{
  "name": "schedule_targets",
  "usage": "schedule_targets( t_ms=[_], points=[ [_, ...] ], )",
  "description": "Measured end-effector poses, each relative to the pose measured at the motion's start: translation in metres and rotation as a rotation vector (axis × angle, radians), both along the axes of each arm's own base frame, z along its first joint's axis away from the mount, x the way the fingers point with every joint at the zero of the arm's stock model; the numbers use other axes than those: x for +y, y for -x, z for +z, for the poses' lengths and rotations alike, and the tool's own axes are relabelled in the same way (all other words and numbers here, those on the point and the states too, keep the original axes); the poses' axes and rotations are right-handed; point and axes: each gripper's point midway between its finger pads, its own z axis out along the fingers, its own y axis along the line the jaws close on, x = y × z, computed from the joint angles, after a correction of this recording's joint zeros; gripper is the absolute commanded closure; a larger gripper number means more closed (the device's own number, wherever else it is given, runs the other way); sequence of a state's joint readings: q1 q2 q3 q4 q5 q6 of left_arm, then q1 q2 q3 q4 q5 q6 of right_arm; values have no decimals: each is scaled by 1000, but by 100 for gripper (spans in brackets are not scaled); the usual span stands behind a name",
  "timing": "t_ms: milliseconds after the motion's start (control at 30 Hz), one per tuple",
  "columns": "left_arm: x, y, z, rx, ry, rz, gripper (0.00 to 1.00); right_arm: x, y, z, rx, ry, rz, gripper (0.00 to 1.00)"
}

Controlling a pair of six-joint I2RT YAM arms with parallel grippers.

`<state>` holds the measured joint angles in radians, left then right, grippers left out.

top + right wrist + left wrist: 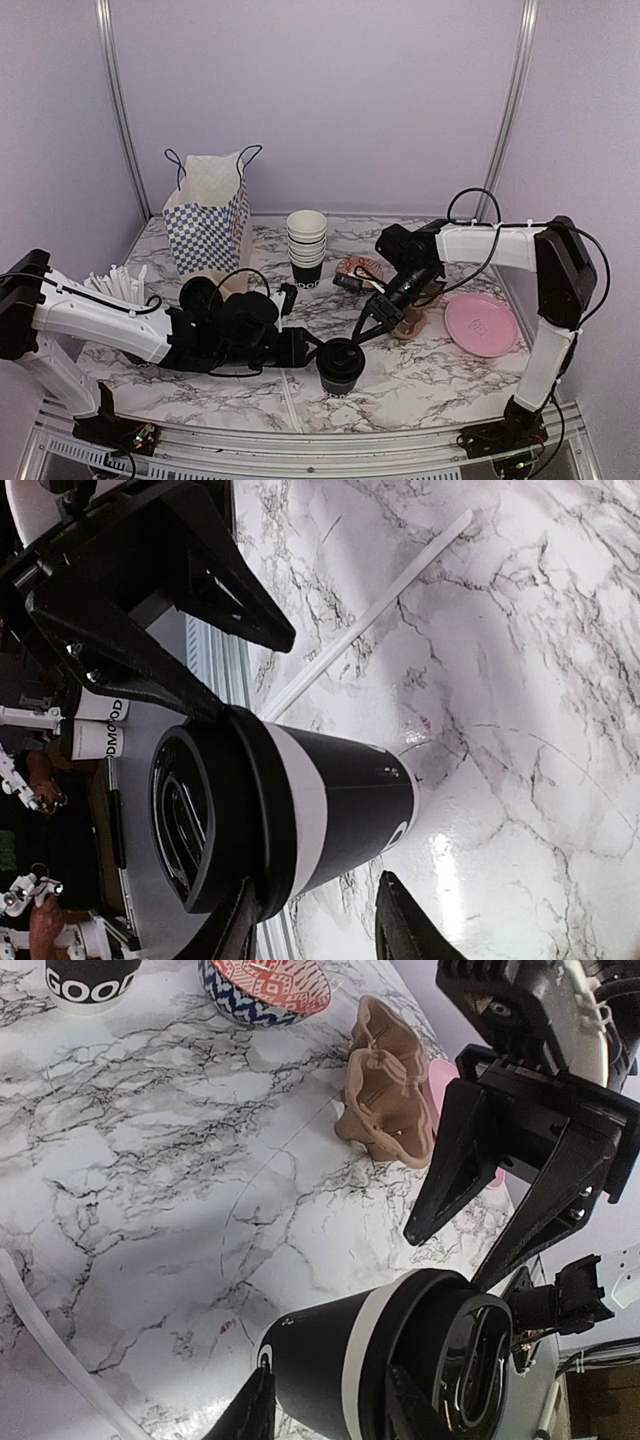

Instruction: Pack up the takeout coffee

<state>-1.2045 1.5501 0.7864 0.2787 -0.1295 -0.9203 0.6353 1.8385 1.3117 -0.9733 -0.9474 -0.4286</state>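
From above I see the takeout coffee [341,368] upright on the bench [440,375], lid on. It stands just past the tips of the left pincer [312,348] and just on the near side of the right pincer [368,335]. That view is too small to tell me how wide either pincer stands.

Each wrist view shows the other arm's fingers. The left wrist view has the right pincer beside the cup with its two black fingers spread in a V. Nothing sits between them, and the tips stop just short of the lid [470,1350]. The right wrist view has the left pincer spread likewise. One tip is right at the lid's rim, though I cannot tell if it touches, and the other is clear of it. Neither pincer pinches the cup.

Only the wrist views show the white band under the lid. The right wrist view adds a white straw [370,620] lying beyond the left pincer. The left wrist view adds a tan crumpled paper piece [385,1095] and a patterned bowl [265,988] beyond the right pincer. The top view shows the checkered bag [205,225] and the stack of cups [306,248] beyond both pincers, and the pink plate [481,324] beside the right one.

My left arm lies low, stretched from the left corner toward the centre. My right arm rises at the right, elbow high, forearm running left, wrist angled down at the cup.
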Motion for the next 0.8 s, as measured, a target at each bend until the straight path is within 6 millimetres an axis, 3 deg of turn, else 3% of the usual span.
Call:
schedule_targets(
  t_ms=[333, 533, 800],
  points=[
    [3, -6, 10, -111, -133, -41, 43, -4, -8, 5, -82, 3, -2, 62],
    [14, -12, 22, -161, -170, -18, 42, -6, -10, 3, -92, 7, -3, 63],
    [21, -6, 14, -133, -215, -38, 47, -6, -10, 4, -108, -1, 7, 63]
  ],
)
